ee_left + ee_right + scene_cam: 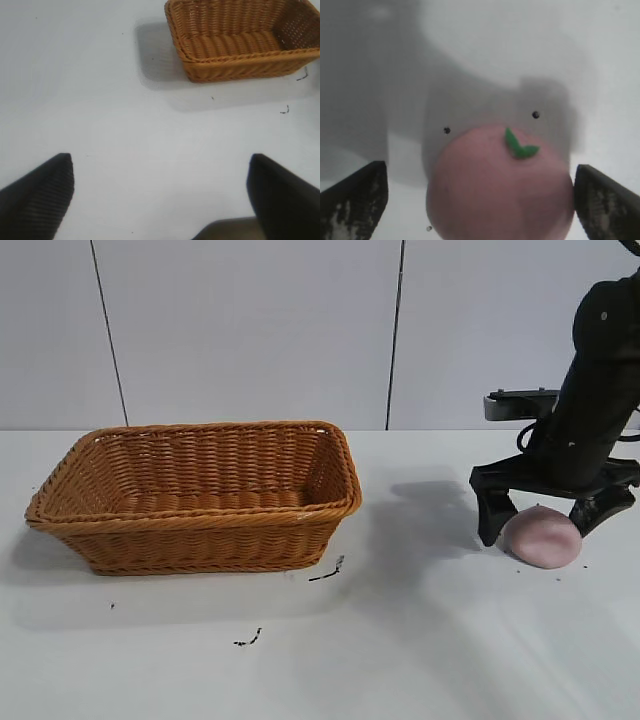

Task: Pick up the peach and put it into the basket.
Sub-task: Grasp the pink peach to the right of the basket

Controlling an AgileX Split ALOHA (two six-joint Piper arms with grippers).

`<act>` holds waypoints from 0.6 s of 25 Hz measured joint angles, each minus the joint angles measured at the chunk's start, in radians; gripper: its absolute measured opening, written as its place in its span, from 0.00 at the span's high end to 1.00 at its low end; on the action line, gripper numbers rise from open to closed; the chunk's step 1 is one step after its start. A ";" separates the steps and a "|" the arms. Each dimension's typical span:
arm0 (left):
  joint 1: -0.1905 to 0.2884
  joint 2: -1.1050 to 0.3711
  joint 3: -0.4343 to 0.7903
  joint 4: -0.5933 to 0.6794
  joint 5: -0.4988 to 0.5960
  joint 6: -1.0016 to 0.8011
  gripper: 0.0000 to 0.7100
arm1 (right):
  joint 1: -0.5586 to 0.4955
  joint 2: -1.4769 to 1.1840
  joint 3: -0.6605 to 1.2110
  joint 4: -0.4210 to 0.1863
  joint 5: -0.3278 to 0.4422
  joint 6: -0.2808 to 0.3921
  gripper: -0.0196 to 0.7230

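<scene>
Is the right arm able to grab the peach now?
Probably yes. The right gripper is down at the table with its jaws open on either side of the peach, and nothing else sits between them. The basket is well off to the side.

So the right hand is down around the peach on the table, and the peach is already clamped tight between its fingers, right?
Not quite. The right hand is down around the peach on the table, but its fingers stand open with a gap on the left side of the fruit, as the right wrist view shows.
</scene>
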 joint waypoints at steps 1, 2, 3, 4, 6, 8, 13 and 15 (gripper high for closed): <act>0.000 0.000 0.000 0.000 0.000 0.000 0.03 | 0.000 0.005 0.000 -0.001 -0.001 0.002 0.05; 0.000 0.000 0.000 0.000 0.000 0.000 0.03 | 0.000 0.010 0.000 -0.006 -0.001 0.003 0.05; 0.000 0.000 0.000 0.000 0.000 0.000 0.03 | 0.000 0.012 0.000 -0.006 -0.001 0.003 0.05; 0.000 0.000 0.000 0.000 0.000 0.000 0.03 | 0.000 0.012 0.000 -0.007 -0.001 0.003 0.05; 0.000 0.000 0.000 0.000 0.000 0.000 0.03 | 0.000 0.012 -0.001 -0.007 -0.001 0.003 0.05; 0.000 0.000 0.000 0.000 0.000 0.000 0.03 | 0.000 0.012 -0.002 -0.008 0.000 0.003 0.08; 0.000 0.000 0.000 0.000 0.000 0.000 0.03 | -0.008 0.001 -0.003 -0.026 0.029 0.003 0.74; 0.000 0.000 0.000 0.000 0.000 0.000 0.03 | -0.007 -0.024 -0.003 -0.026 0.031 0.003 0.86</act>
